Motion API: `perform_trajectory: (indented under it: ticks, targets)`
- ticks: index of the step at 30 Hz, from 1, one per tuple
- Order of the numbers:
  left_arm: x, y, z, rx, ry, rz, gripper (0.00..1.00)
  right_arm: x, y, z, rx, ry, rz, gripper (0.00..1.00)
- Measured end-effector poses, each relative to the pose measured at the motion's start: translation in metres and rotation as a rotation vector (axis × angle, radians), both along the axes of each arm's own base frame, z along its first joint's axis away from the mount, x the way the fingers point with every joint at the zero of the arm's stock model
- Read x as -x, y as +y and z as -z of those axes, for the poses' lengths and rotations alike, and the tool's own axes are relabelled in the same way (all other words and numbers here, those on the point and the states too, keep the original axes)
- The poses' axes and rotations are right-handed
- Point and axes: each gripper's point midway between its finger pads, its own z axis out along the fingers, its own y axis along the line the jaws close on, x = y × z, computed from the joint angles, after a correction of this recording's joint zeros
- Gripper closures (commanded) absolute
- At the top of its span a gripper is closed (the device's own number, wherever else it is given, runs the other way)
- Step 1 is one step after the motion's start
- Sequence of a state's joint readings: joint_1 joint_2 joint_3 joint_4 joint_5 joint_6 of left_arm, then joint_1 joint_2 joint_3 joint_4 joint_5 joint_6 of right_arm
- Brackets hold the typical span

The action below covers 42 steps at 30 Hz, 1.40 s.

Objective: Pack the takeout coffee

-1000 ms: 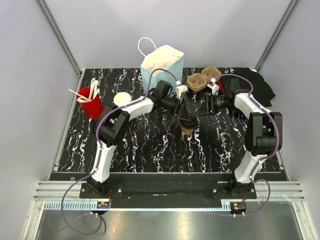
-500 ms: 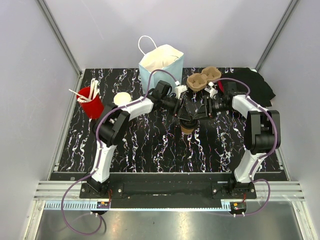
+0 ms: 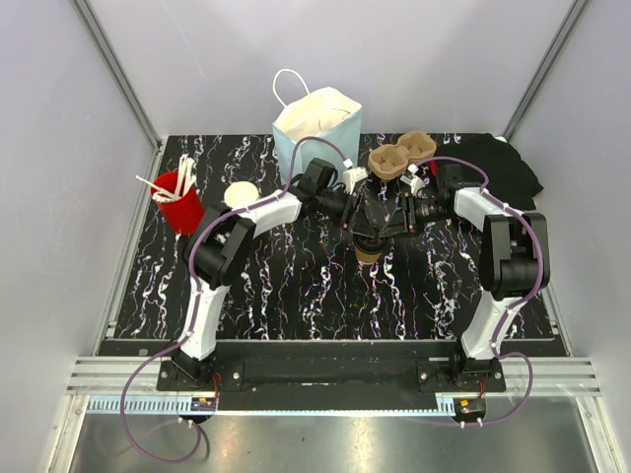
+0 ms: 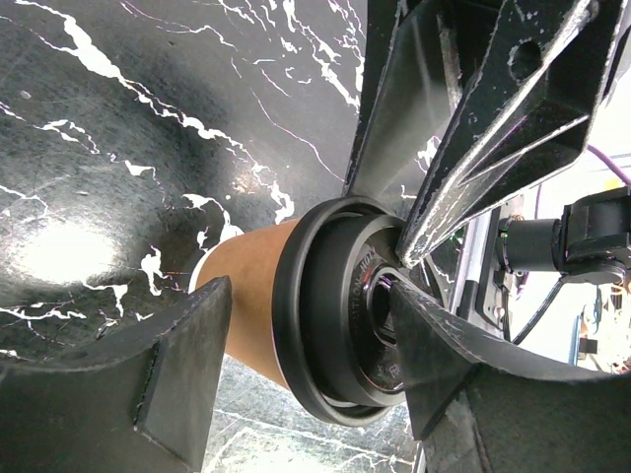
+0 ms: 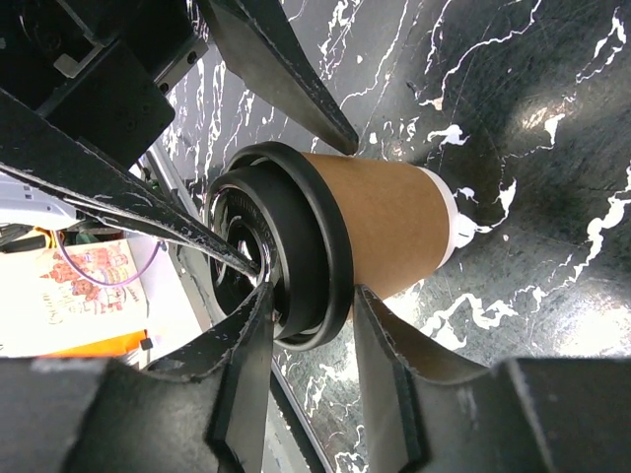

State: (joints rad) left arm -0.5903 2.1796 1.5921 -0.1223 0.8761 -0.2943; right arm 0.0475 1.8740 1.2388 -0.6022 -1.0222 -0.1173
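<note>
Right fingers (image 5: 246,374) nearer cup (image 5: 385,222) on marbled tabletop (image 3: 276,286)

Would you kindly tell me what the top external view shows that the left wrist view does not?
Only the top view: the bag, the red cup with straws, the carrier, a black cloth, and the whole left arm and right arm. Only the left wrist view: the lid on the cup, seen close, with the left fingers either side and the right fingers reaching in over it. Both: the cup, the marbled table and both arms' fingers meeting at the cup.
</note>
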Motion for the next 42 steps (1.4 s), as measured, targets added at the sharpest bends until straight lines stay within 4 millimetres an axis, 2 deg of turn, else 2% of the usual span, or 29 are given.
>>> perform_trajectory:
  ticks: [6, 9, 10, 17, 28, 34, 42]
  targets:
    - [-0.002, 0.003, 0.001, -0.002, 0.006, -0.007, 0.23, 0.000, 0.001, -0.001, -0.011, -0.001, -0.004, 0.70]
    - [-0.003, 0.004, 0.002, -0.005, 0.012, -0.013, 0.17, 0.000, 0.002, -0.001, -0.016, 0.001, -0.005, 0.71]
    - [-0.003, 0.005, 0.002, -0.005, 0.015, -0.015, 0.13, 0.000, 0.002, -0.001, -0.016, 0.001, -0.005, 0.72]
    - [-0.014, 0.014, 0.000, 0.000, 0.040, -0.054, 0.10, 0.001, 0.002, -0.001, -0.019, 0.003, -0.007, 0.74]
    - [-0.027, 0.025, -0.011, 0.061, 0.087, -0.087, 0.11, 0.001, 0.002, -0.001, -0.019, 0.004, -0.006, 0.74]
    - [-0.021, 0.033, -0.001, 0.063, 0.119, -0.087, 0.19, 0.001, 0.002, -0.001, -0.019, 0.006, -0.007, 0.74]
    - [-0.013, 0.038, -0.007, 0.073, 0.102, -0.079, 0.22, 0.002, 0.004, -0.001, -0.019, 0.008, -0.011, 0.74]
